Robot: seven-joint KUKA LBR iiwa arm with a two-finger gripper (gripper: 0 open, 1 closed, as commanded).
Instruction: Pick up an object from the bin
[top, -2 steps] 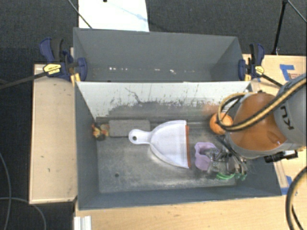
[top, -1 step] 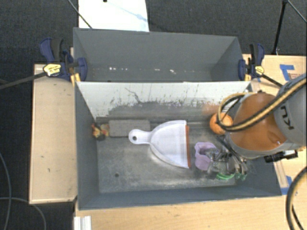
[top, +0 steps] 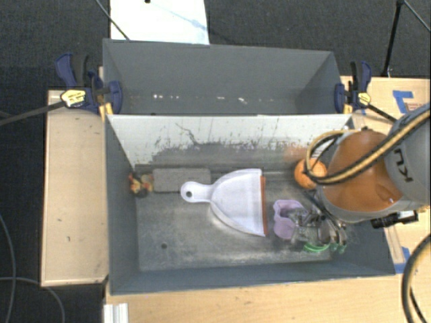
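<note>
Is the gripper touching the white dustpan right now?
Apart. The camera view shows a purple thing lying between the gripper and the white dustpan.

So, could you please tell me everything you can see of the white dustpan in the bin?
The white dustpan looks like thin plastic: a short handle with a round hole, a scoop widening to an orange-red lip strip. It lies flat mid-floor, handle toward the view's left beside a grey block; the lip faces a purple thing, just apart.
</note>
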